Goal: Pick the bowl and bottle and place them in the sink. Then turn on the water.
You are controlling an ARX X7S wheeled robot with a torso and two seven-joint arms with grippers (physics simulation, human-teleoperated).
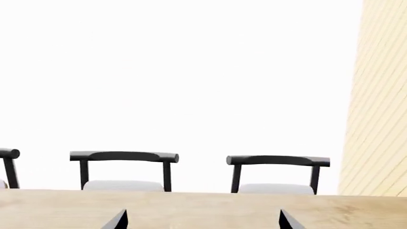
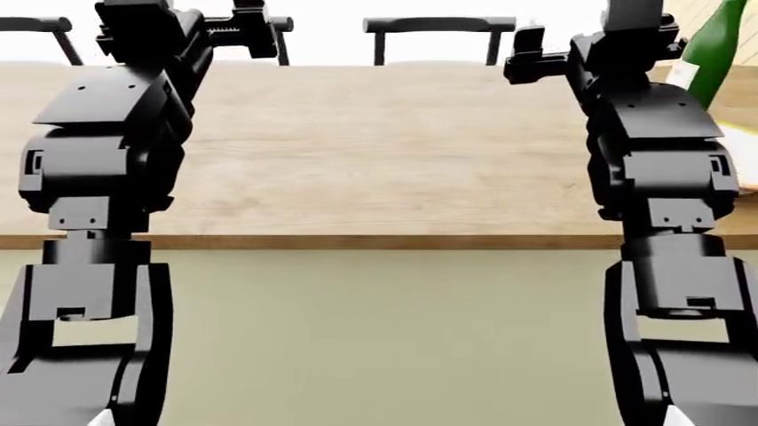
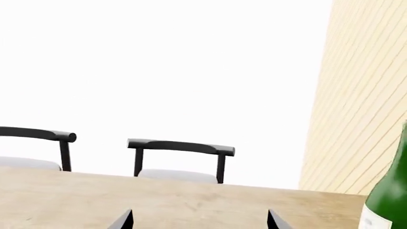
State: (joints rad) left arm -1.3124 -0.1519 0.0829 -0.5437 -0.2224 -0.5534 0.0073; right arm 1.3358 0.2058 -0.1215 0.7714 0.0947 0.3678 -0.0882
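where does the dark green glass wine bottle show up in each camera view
Head view: the dark green glass wine bottle stands at the upper right corner, beyond the right arm.
Right wrist view: its body and pale label fill the lower right corner.
Left wrist view: not in it.
Shared landmark: the black chair behind the wooden table.

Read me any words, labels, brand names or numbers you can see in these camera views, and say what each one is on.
No readable text in any view.
The bottle carries a pale label patch, but it is cut off at the picture edge and shows no legible print.
The table, the chairs and the arms carry no markings.
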